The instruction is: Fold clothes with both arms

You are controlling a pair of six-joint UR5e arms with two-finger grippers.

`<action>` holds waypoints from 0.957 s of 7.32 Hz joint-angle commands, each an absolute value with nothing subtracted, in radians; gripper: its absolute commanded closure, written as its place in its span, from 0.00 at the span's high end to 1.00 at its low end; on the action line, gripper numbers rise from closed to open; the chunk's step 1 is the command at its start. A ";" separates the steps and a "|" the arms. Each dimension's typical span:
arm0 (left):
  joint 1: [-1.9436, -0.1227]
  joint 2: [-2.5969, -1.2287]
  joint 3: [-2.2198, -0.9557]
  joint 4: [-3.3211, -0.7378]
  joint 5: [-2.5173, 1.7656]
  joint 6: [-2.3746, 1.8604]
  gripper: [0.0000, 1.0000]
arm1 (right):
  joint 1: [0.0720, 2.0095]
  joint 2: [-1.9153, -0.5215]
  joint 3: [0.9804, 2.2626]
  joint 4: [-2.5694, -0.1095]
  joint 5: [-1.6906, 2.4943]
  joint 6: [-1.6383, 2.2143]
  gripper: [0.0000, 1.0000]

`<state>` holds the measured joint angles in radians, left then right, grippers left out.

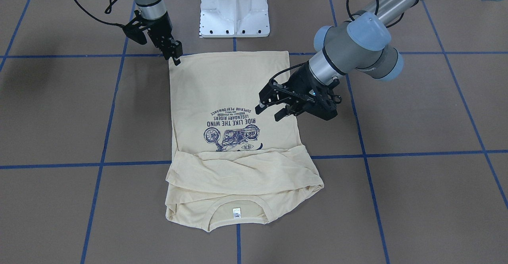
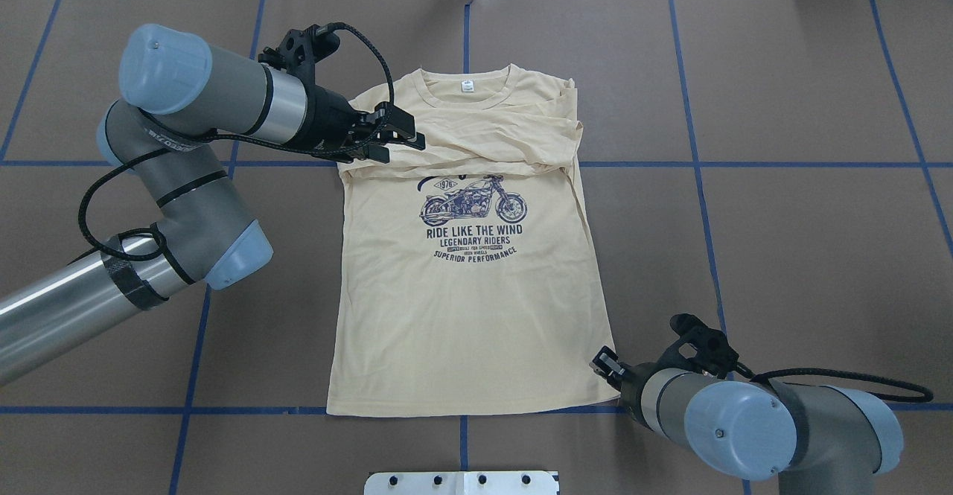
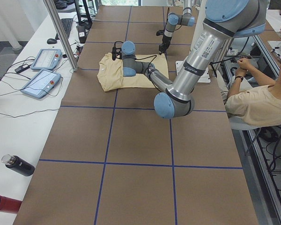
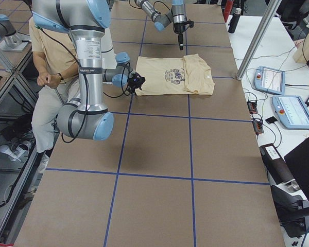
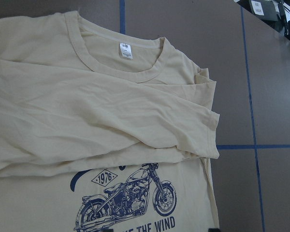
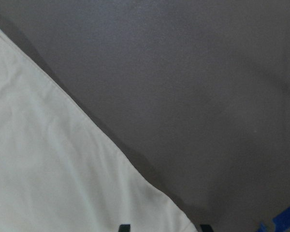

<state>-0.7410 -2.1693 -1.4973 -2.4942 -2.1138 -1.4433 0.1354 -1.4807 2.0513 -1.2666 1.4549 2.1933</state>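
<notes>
The pale cream-yellow T-shirt (image 1: 234, 89) lies flat, print up, on the brown table (image 2: 782, 257). Its neckline is on the far side from the robot and its sleeves are folded across the chest (image 2: 484, 138). My left gripper (image 2: 402, 149) is open and empty. It hovers over the shirt's edge beside the folded sleeves, and it also shows in the front view (image 1: 269, 112). My right gripper (image 1: 176, 59) is low at the hem corner nearest the robot (image 2: 601, 361). Its two fingertips stand apart in the right wrist view (image 6: 164, 228), with the hem edge (image 6: 63, 169) between them.
The white pedestal base (image 1: 234, 10) stands just behind the shirt's hem. Blue tape lines cross the table. A seated person (image 3: 257, 103) is beside the robot. Two control tablets (image 3: 42, 70) and a dark bottle (image 3: 18, 165) lie on the white side bench.
</notes>
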 commanded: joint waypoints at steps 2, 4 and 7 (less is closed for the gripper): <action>-0.739 -2.171 -1.497 -2.494 -2.114 -1.445 0.73 | 0.114 -1.482 2.089 -1.356 1.459 2.192 0.72; -0.739 -2.171 -1.497 -2.494 -2.114 -1.445 0.73 | 0.106 -1.473 2.085 -1.359 1.456 2.192 0.72; -0.739 -2.171 -1.497 -2.494 -2.114 -1.445 0.73 | 0.104 -1.468 2.077 -1.359 1.454 2.192 0.69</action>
